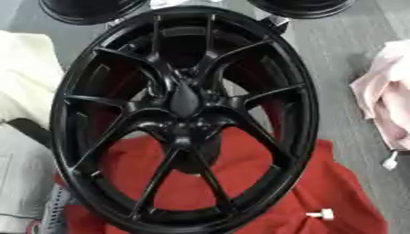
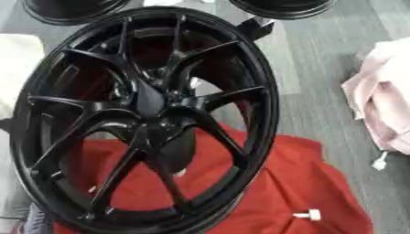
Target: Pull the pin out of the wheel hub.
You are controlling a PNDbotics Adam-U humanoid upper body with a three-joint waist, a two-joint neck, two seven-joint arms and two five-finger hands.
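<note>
While neither hand shows in either view, so their state cannot be told, the wheel (image 1: 184, 119) stands over a red cloth (image 1: 336, 192). A white pin (image 1: 321, 214) lies on the cloth, apparently already extracted; nothing remains but withdrawal.

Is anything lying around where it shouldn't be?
Yes. A small white pin-like piece lies loose on the red cloth, to the lower right of the black wheel, apart from it rather than in its hub. Neither robot hand shows.
</note>
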